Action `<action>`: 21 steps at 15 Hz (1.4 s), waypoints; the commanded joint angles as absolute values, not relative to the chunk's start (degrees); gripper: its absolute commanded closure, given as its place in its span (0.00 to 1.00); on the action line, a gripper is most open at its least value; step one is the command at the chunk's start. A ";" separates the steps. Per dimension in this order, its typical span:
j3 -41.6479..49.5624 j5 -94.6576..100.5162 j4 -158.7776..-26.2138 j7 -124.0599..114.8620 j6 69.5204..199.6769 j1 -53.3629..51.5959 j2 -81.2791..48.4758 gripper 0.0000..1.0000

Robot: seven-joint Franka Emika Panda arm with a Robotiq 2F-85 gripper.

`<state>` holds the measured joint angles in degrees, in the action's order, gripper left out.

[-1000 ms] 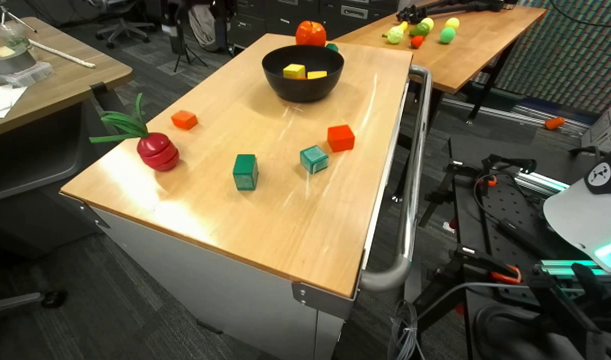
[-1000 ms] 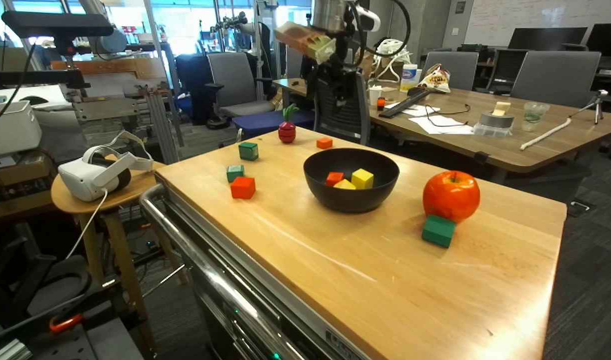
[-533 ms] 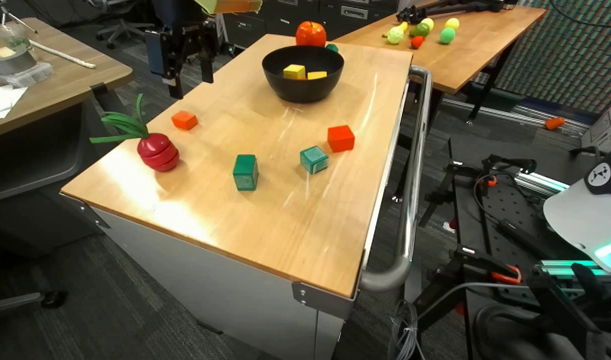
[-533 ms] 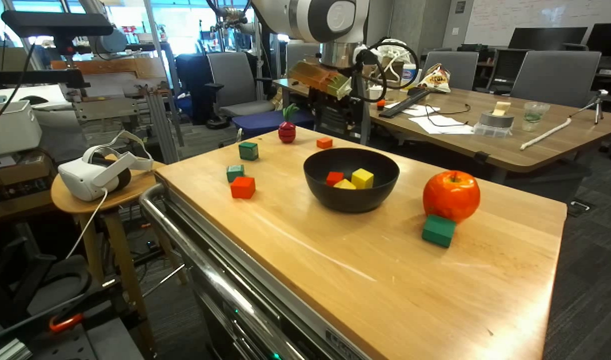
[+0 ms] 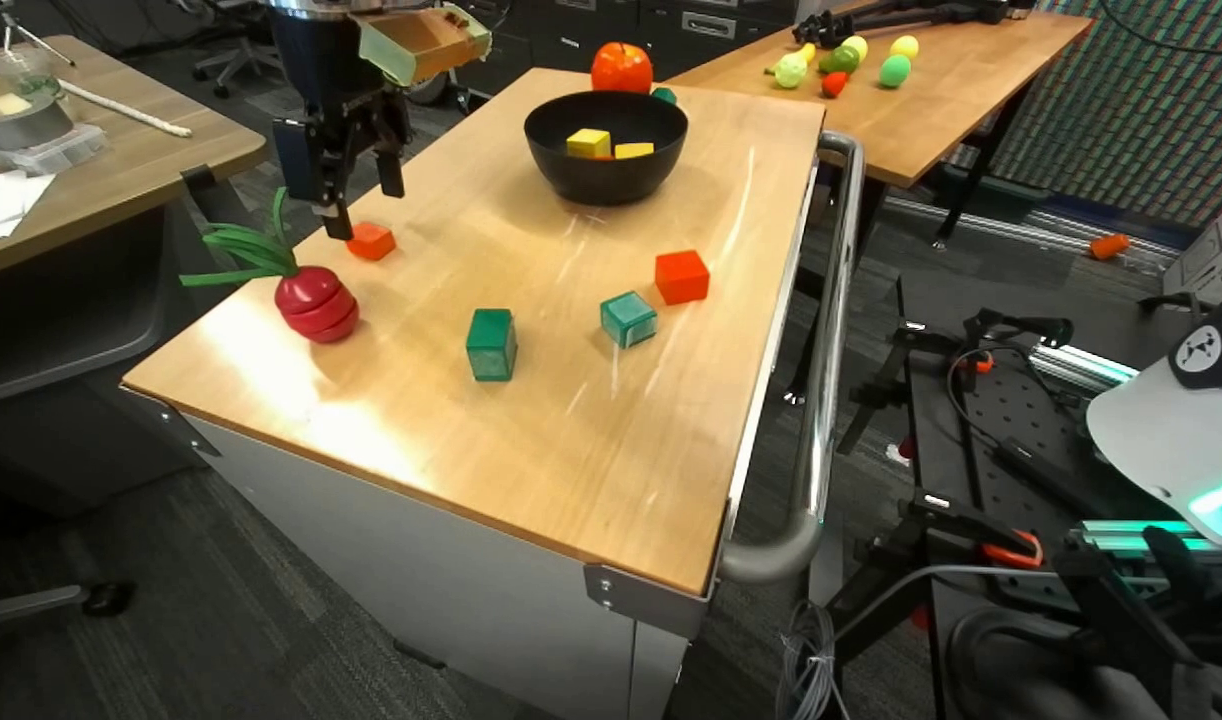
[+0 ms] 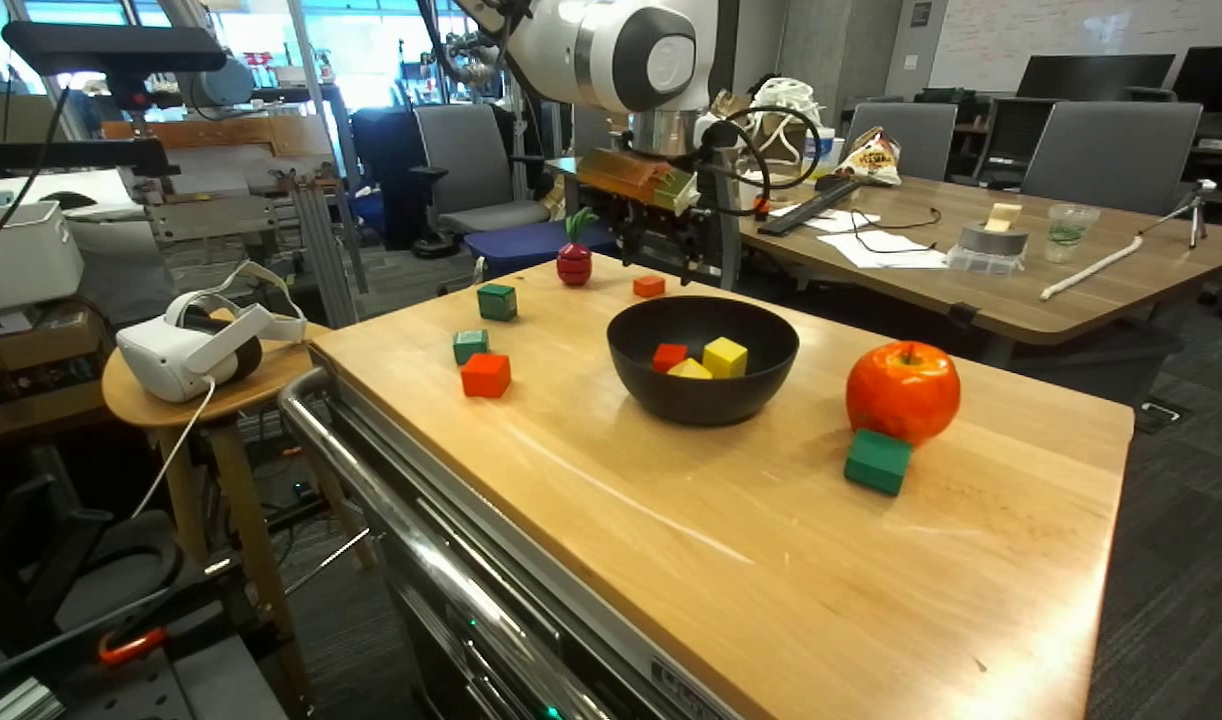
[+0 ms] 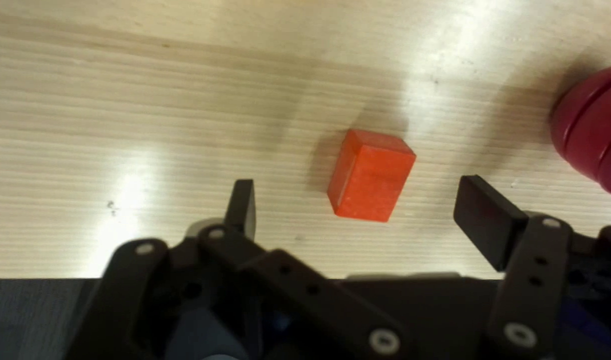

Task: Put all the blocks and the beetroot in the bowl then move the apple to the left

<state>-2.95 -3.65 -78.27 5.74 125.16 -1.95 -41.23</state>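
My gripper (image 7: 360, 212) stands open above an orange block (image 7: 375, 180) near the table's edge, nothing between its fingers; the block lies ahead of the fingertips. Right beside it in the wrist view is the dark-red beetroot (image 7: 598, 132), whose green leaves show in both exterior views. The black bowl (image 6: 701, 402) holds a yellow block (image 6: 725, 358), a second yellow one (image 6: 690, 370) and a red one (image 6: 669, 357). Two green blocks (image 5: 491, 345) (image 5: 629, 319) and a red block (image 5: 682, 277) lie on the tabletop. A green block (image 6: 877, 462) rests against the apple (image 6: 903, 390).
A metal rail (image 5: 839, 330) runs along one side of the wooden cart top (image 5: 571, 450). A desk (image 6: 1071, 290) with papers and a tape roll stands nearby. Toy fruits (image 5: 839, 60) lie on a separate table behind.
My gripper has come down into view over the table's edge, lowering toward the orange block while staying open. The blocks, beetroot, bowl and apple have not moved.
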 commanded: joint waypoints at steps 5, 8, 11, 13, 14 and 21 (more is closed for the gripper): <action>-1.95 -0.87 -71.80 3.74 120.24 -3.19 -44.69 0.50; -1.38 -1.05 -71.05 1.74 118.07 -3.24 -44.56 0.74; -1.36 -2.02 -70.92 -0.16 116.68 -2.75 -43.71 0.91; -0.68 -3.10 -72.45 -4.35 111.56 -2.16 -40.29 0.89; -0.80 -4.51 -74.35 -6.17 108.82 -1.26 -37.45 0.90; 2.50 -12.18 -93.45 -16.90 108.83 3.59 -18.30 0.92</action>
<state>1.44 -8.42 -82.27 -13.16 108.35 2.03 -27.87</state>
